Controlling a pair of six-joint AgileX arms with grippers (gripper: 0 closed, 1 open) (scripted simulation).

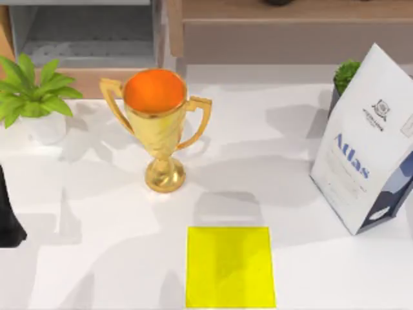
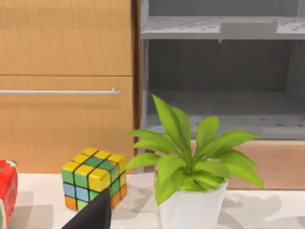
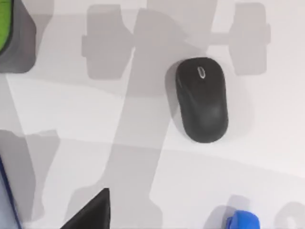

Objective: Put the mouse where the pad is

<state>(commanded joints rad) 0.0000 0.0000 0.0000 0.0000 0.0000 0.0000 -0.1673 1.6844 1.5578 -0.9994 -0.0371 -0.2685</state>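
The pad (image 1: 230, 266) is a flat bright yellow square at the table's front middle, bare on top. A black mouse (image 3: 202, 98) with a grey scroll wheel lies on the white table in the right wrist view, with nothing touching it. A black part of my right gripper (image 3: 90, 212) shows at that view's edge, well apart from the mouse. My left arm (image 1: 10, 213) is parked at the table's left edge, and a black part of its gripper (image 2: 93, 214) shows in the left wrist view.
A gold trophy (image 1: 157, 126) stands behind the pad. A white Atlas bag (image 1: 364, 139) and a dark plant pot (image 1: 345, 81) are at the right. A potted plant (image 1: 35, 97), a colour cube (image 2: 94, 177) and a red object (image 2: 5, 191) are at the left. A blue object (image 3: 243, 222) lies near the mouse.
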